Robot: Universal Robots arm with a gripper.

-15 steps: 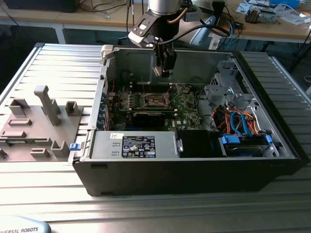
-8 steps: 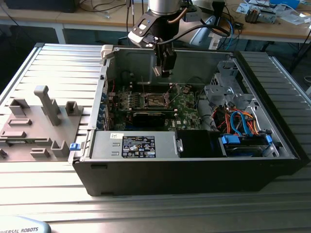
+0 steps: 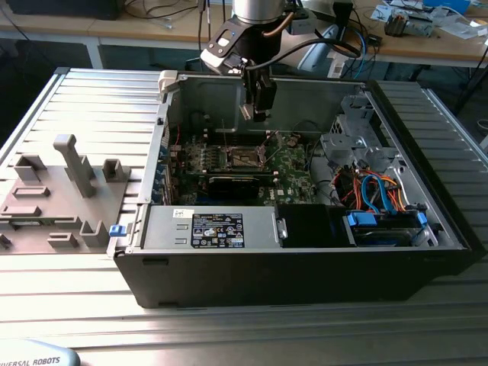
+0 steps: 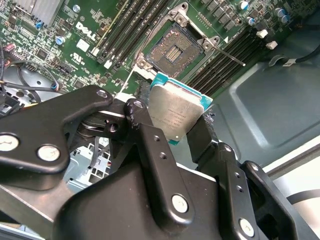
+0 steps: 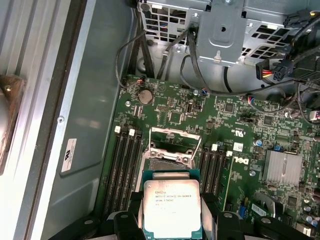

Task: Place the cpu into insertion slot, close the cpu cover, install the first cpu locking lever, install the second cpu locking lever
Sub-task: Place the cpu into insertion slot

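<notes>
My gripper (image 3: 258, 107) hangs inside the open computer case, above the motherboard (image 3: 290, 164). It is shut on the cpu (image 4: 175, 112), a thin silvery square plate with a teal edge, held by two opposite sides between the black fingers (image 4: 145, 135). The first wrist view shows the cpu (image 5: 171, 207) face-on in the gripper (image 5: 171, 222). The insertion slot (image 4: 175, 49), a dark square socket with a silvery rim, lies uncovered on the board below and apart from the cpu. In the first wrist view its metal cover frame (image 5: 172, 142) stands open, with the cpu hiding part of the slot.
Black memory slots (image 5: 122, 165) flank the socket on both sides. A power supply (image 3: 213, 229) fills the case's front, and a drive cage (image 3: 358, 137) with orange and blue cables (image 3: 377, 191) sits on the exterior view's right. A grey fixture plate (image 3: 69, 183) lies outside the case.
</notes>
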